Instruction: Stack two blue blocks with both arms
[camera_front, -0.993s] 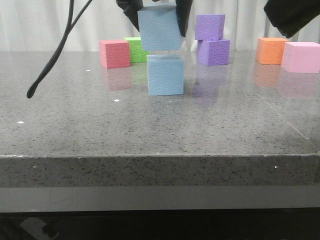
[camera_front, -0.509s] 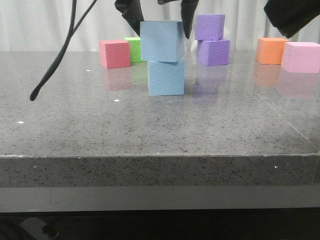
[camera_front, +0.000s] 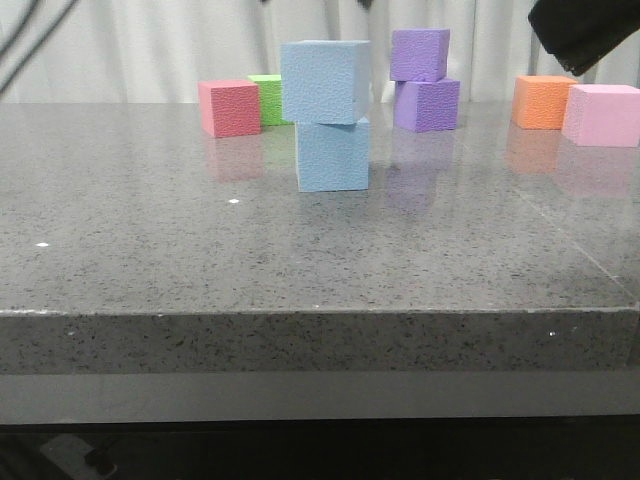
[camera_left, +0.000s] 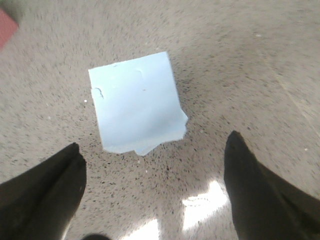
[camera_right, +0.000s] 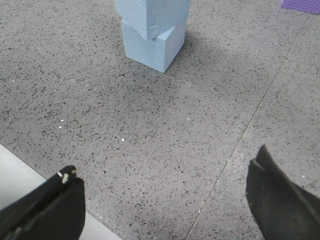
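Two pale blue blocks stand stacked at mid table. The upper blue block (camera_front: 324, 82) rests on the lower blue block (camera_front: 332, 155), shifted a little left and slightly turned. In the left wrist view the stack (camera_left: 136, 102) lies well below my left gripper (camera_left: 152, 160), which is open and empty, high above it. In the right wrist view the stack (camera_right: 152, 30) stands far from my right gripper (camera_right: 162, 187), which is open and empty over bare table. Only part of the right arm (camera_front: 585, 30) shows in the front view, at the top right.
A red cube (camera_front: 229, 107) and a green cube (camera_front: 268, 98) sit behind the stack to the left. Two stacked purple cubes (camera_front: 424, 80) stand behind to the right. An orange cube (camera_front: 543, 100) and a pink cube (camera_front: 601, 114) sit at the far right.
My left gripper set the upper blue block onto the lower one, let go, and rose out of the front view. Its cable has swung up and away at the left.
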